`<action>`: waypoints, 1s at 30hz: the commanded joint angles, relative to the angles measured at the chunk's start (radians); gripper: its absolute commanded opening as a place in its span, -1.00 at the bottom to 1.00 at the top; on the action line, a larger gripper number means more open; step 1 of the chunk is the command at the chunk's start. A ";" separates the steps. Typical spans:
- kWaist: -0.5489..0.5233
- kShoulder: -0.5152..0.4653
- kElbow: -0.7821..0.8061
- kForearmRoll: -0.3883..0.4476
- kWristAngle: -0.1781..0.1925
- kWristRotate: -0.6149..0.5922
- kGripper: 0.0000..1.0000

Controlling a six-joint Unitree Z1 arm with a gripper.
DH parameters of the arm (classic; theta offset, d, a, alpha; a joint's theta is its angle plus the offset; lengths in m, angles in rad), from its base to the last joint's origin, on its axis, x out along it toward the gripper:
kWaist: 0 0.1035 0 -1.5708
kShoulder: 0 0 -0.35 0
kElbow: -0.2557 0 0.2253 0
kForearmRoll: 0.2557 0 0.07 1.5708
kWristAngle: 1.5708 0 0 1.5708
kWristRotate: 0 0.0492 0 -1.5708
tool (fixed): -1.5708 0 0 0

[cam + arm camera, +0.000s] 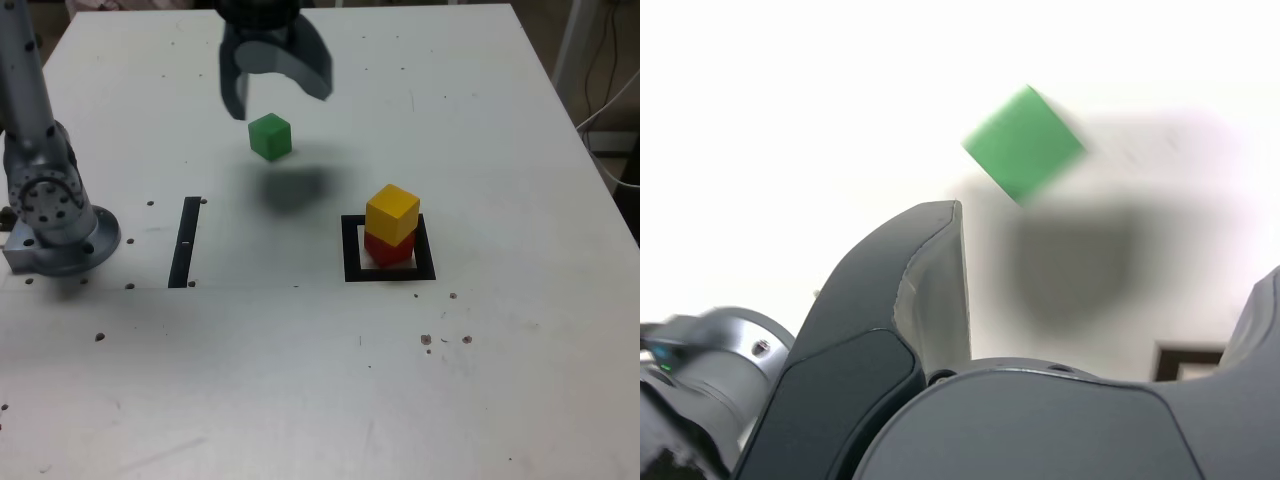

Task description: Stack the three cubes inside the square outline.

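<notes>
The green cube [270,136] lies alone on the white table at the back, centre-left in the exterior view. My gripper [278,100] hangs above and a little in front of it, jaws spread wide and empty. In the wrist view the green cube [1024,143] shows blurred beyond the gripper [1115,240], ahead of the gap between the fingers and not touched by them. The yellow cube [392,213] sits on the red cube [388,248], slightly turned on it. That pair stands inside the square outline [390,272], of which one corner [1188,360] shows in the wrist view.
A narrow black strip [185,242] lies on the table toward the exterior view's left. The arm's grey base [55,215] stands at the left edge. Small dark specks dot the table [300,380], and cables hang past its right edge.
</notes>
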 commanded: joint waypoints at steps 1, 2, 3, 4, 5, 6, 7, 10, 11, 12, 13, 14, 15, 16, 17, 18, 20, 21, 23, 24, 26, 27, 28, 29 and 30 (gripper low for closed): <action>0.032 -0.011 0.026 -0.021 0.026 0.004 1.00; 0.045 -0.011 0.035 -0.031 0.035 0.005 1.00; 0.056 -0.011 0.044 -0.041 0.042 0.006 1.00; 0.067 -0.009 0.051 -0.052 0.047 0.009 1.00; 0.078 -0.007 0.058 -0.063 0.051 0.013 1.00; 0.088 -0.003 0.065 -0.075 0.054 0.018 1.00; 0.098 0.003 0.072 -0.087 0.056 0.023 0.99; 0.121 0.027 0.084 -0.115 0.059 0.038 0.98; 0.126 0.036 0.085 -0.122 0.061 0.041 0.97; 0.130 0.044 0.086 -0.128 0.062 0.043 0.96; 0.132 0.052 0.086 -0.133 0.063 0.045 0.95; 0.132 0.058 0.085 -0.138 0.063 0.047 0.95; 0.132 0.065 0.085 -0.143 0.064 0.048 0.94; 0.132 0.071 0.086 -0.148 0.064 0.051 0.94; 0.133 0.077 0.087 -0.154 0.064 0.053 0.93; 0.133 0.085 0.090 -0.162 0.062 0.057 0.92; 0.133 0.099 0.095 -0.173 0.058 0.063 0.90; 0.133 0.105 0.098 -0.178 0.055 0.066 0.88; 0.133 0.117 0.103 -0.188 0.050 0.074 0.85; 0.133 0.121 0.105 -0.192 0.047 0.078 0.84; 0.133 0.128 0.108 -0.198 0.043 0.087 0.82; 0.133 0.131 0.109 -0.200 0.041 0.093 0.80; 0.133 0.134 0.110 -0.201 0.038 0.099 0.79; 0.133 0.138 0.111 -0.202 0.035 0.106 0.78; 0.133 0.142 0.112 -0.203 0.030 0.114 0.76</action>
